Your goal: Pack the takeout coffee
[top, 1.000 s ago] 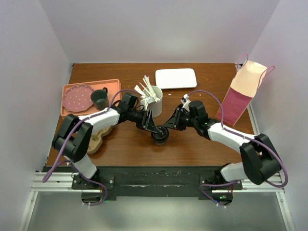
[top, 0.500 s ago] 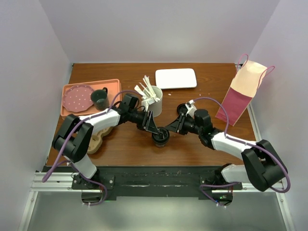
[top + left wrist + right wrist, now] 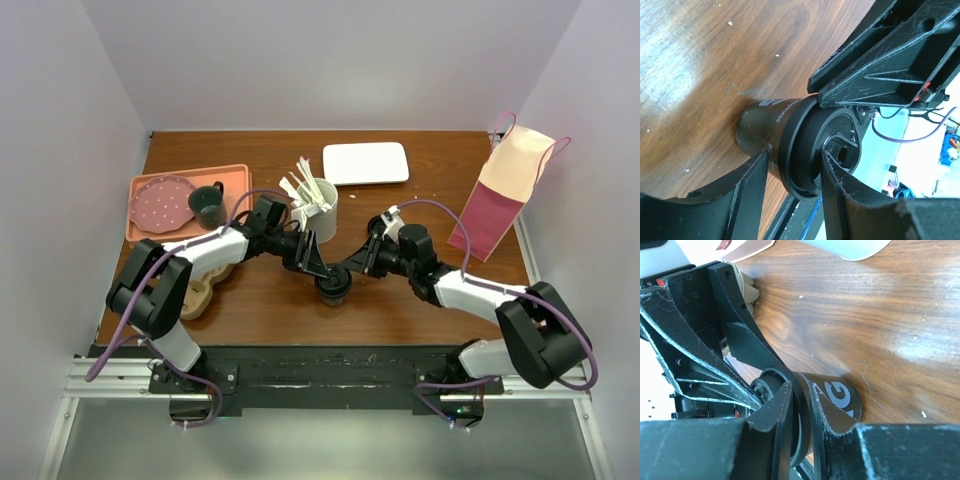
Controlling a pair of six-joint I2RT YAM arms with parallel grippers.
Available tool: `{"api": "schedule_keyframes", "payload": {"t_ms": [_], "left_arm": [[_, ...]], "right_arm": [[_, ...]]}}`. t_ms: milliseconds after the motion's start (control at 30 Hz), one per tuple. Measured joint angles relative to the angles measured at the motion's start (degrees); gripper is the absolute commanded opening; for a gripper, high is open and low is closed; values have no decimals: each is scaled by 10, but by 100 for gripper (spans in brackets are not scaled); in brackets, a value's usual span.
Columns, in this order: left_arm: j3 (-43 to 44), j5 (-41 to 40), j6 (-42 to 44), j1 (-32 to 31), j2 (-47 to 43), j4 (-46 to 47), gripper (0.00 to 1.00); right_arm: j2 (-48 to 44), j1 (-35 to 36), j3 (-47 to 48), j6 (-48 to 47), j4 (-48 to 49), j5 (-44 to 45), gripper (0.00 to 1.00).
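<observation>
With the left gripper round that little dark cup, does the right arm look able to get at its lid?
Likely yes: the left gripper holds the cup from one side, and the right gripper straddles the lid at its rim from the other.

1. The right arm (image 3: 455,287) has sunk toward the bench (image 3: 280,305). Its wrist has dropped and its forearm now lies flatter.
2. The right gripper (image 3: 348,268) has moved down slightly and still sits at the rim of the lid.
3. Its fingers (image 3: 782,405) have drawn closer together and now pinch that rim.
</observation>
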Motion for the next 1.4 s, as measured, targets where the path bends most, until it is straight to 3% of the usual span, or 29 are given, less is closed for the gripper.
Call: {"api": "schedule_keyframes", "payload": {"t_ms": [233, 367, 567, 767, 1033, 1400], "left_arm": [[-5, -3, 0, -5, -8, 0, 47], [-7, -12, 2, -11, -17, -6, 49], [-4, -30, 0, -11, -35, -27, 55], [19, -55, 1, -11, -40, -75, 64], [56, -88, 7, -11, -42, -140, 73], [93, -96, 28, -11, -46, -179, 83]], "right_arm": [[-42, 9, -9, 2, -15, 13, 26], [-81, 14, 13, 0, -113, 34, 41], [-81, 21, 111, -30, -301, 79, 45], [-80, 23, 201, -62, -403, 115, 49], [-85, 23, 253, -108, -488, 141, 60], [-109, 23, 264, -149, -556, 162, 65]]}}
